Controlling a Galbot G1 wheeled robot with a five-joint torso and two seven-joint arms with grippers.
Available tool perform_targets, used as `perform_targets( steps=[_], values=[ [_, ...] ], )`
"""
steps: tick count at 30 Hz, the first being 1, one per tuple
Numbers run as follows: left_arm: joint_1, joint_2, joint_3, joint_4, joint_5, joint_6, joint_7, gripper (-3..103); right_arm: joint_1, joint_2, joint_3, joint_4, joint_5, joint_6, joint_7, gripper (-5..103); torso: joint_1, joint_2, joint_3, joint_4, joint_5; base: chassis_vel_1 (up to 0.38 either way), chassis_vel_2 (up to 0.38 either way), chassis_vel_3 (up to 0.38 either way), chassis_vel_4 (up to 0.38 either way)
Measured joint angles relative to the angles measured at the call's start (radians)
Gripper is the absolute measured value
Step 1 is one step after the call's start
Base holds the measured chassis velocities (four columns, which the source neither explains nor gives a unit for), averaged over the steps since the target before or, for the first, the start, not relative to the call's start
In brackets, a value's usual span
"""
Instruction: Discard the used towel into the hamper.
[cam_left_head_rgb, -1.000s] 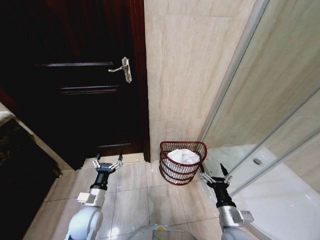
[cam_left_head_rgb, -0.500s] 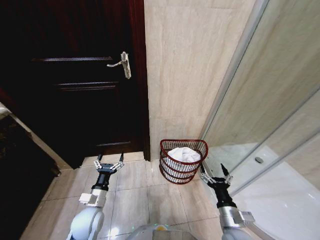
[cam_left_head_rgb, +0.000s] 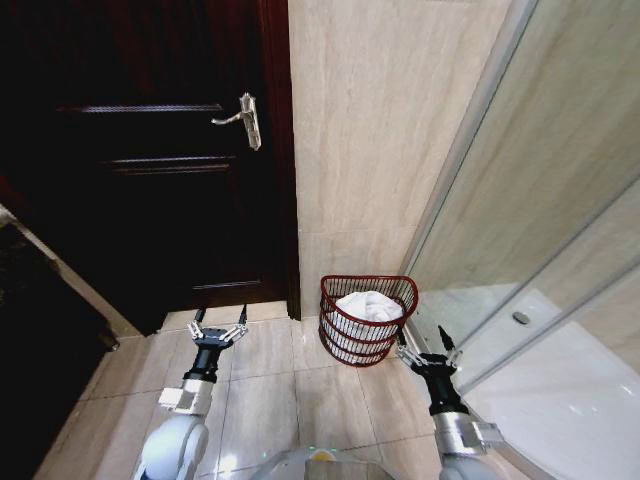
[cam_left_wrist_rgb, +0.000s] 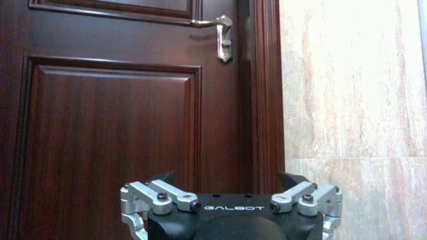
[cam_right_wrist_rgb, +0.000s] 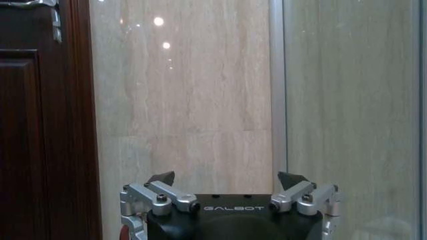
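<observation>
- So you're in a bathroom here: glossy beige floor tiles (cam_left_head_rgb: 270, 400), a beige stone-look wall (cam_left_head_rgb: 370, 130) straight ahead, and a dark wooden door (cam_left_head_rgb: 160, 180) to the left of it with a silver lever handle (cam_left_head_rgb: 242, 117).
- On the right a glass shower screen (cam_left_head_rgb: 540, 200) runs at a slant, with the white shower floor (cam_left_head_rgb: 570, 400) behind it.
- The hamper (cam_left_head_rgb: 366, 320) sits on the tiles against the wall, tucked between the door frame and the edge of the glass. It's upright, and the white towel (cam_left_head_rgb: 367, 306) is already lying bunched inside it.
- Your left gripper (cam_left_head_rgb: 218, 327) is held low over the floor in front of the door, well apart from the hamper, fingers spread wide with nothing in them.
- Your right gripper (cam_left_head_rgb: 420, 345) hangs just beside the hamper on its right side, close to the rim but not touching as far as I can tell. Fingers splayed wide too, empty.
- Both forearms point forward and roughly parallel, one on each side of the hamper.
</observation>
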Motion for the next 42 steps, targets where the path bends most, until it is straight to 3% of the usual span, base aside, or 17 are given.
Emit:
perform_targets(
  steps=[6,26,42],
  values=[
    [-0.008,-0.005,0.014,0.010,0.002,-0.019,-0.002,100,-0.001,-0.004,-0.015,-0.002,-0.008,0.006,0.018,100,-0.007,-0.020,-0.013,0.0000,0.0000,0.000,0.000,0.000,0.000],
    [-0.009,-0.001,0.006,0.014,-0.003,-0.028,-0.003,100,-0.009,-0.007,-0.038,-0.005,-0.023,0.022,0.039,100,-0.007,-0.018,-0.011,0.0000,0.0000,0.073,-0.080,-0.071,0.073],
    [-0.010,-0.005,0.014,0.014,0.000,-0.030,-0.001,100,-0.015,-0.008,-0.062,-0.004,-0.044,0.029,0.058,100,-0.016,-0.042,-0.026,0.0001,-0.0001,0.083,-0.075,-0.079,0.070]
  ],
)
